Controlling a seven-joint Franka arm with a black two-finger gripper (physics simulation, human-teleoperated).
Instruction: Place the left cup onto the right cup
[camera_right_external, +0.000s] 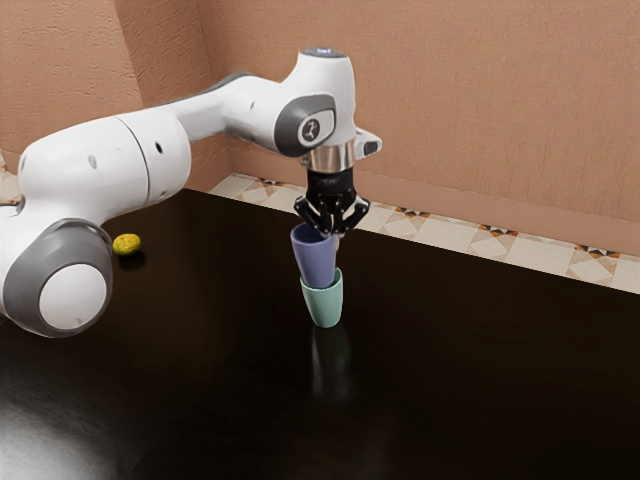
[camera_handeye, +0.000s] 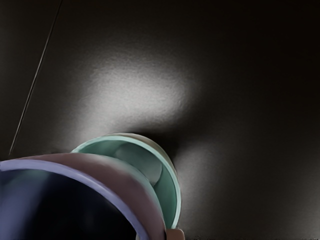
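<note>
two cups already meet: our gripper (camera_right_external: 331, 226) is clamped on the rim of the purple cup (camera_right_external: 314, 256), whose base sits inside the mouth of the green cup (camera_right_external: 324, 300). the purple cup leans off upright above the green cup, so the stacking looks mostly done. what seems left is to let go and lift clear. a small yellow-green fruit (camera_right_external: 127, 244) lies well apart from the green cup.
</note>
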